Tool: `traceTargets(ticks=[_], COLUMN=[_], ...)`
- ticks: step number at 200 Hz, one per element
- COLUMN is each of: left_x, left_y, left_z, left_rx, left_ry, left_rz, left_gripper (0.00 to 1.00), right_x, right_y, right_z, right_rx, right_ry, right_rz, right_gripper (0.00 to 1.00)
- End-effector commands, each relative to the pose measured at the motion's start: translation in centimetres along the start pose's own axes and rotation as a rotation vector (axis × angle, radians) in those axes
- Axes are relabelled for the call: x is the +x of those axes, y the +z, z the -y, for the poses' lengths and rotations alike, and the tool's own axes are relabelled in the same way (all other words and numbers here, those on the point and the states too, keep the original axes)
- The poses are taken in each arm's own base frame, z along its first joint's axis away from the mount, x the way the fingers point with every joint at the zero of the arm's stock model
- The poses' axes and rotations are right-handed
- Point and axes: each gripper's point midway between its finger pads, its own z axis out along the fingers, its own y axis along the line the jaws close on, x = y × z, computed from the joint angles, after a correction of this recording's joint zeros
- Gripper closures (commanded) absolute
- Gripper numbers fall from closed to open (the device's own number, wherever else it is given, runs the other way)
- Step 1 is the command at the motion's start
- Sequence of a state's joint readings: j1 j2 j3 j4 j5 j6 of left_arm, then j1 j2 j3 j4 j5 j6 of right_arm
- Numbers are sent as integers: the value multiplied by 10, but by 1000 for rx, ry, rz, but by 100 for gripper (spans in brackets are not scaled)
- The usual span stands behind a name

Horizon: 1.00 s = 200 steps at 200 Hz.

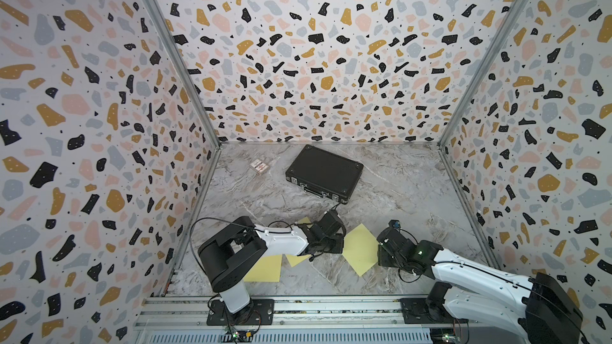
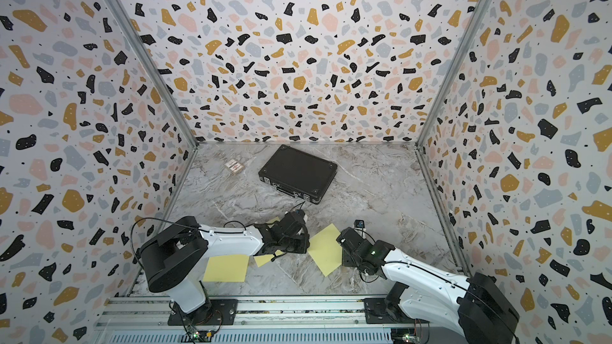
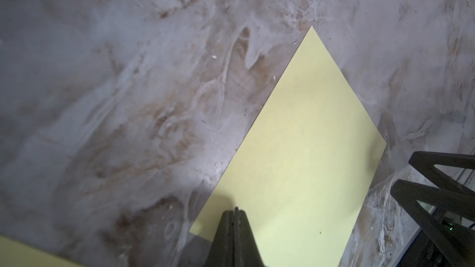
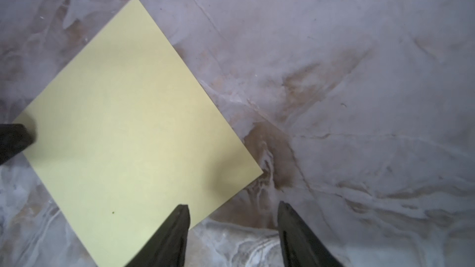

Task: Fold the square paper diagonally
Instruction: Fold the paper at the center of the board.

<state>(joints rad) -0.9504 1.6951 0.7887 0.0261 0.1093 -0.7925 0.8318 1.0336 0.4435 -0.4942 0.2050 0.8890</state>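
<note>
The square paper [image 1: 361,248] is pale yellow and lies flat and unfolded on the marble table, turned like a diamond between the two arms; it also shows in another top view [image 2: 326,249]. My left gripper [image 3: 235,210] is shut, its tip resting on the paper [image 3: 295,150] near its left corner, with nothing between the fingers. My right gripper [image 4: 232,206] stands open at the opposite corner. One of its fingers [image 4: 177,224] is over the paper [image 4: 128,124], the other over bare table. In the top views the right wrist [image 1: 394,246] hides its fingertips.
Two more yellow sheets [image 1: 265,268] [image 1: 296,258] lie under and beside the left arm. A shut black case [image 1: 324,173] sits mid-table towards the back, a small card box [image 1: 260,166] to its left. Patterned walls enclose three sides.
</note>
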Motion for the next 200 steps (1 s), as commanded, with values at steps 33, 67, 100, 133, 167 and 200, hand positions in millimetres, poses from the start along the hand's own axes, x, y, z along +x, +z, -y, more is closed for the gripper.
traceTargets(ticks=[33, 67, 100, 133, 167, 200], left_x=[40, 40, 43, 45, 47, 48], left_y=[10, 11, 12, 13, 14, 14], left_z=[-40, -37, -38, -39, -40, -39], left_rx=[-154, -152, -155, -159, -160, -161], left_ry=[15, 20, 23, 20, 20, 20], left_rz=[-129, -128, -134, -139, -142, -144], left_gripper=[92, 92, 92, 92, 92, 92], right_x=[6, 7, 7, 8, 8, 1], right_y=[12, 18, 24, 30, 32, 28], right_z=[0, -1, -2, -12, -20, -37], right_rx=[-22, -26, -33, -96, -155, -263], right_ry=[31, 41, 60, 80, 99, 129], right_rz=[-49, -64, -74, -83, -83, -50], right_gripper=[44, 46, 47, 46, 44, 40])
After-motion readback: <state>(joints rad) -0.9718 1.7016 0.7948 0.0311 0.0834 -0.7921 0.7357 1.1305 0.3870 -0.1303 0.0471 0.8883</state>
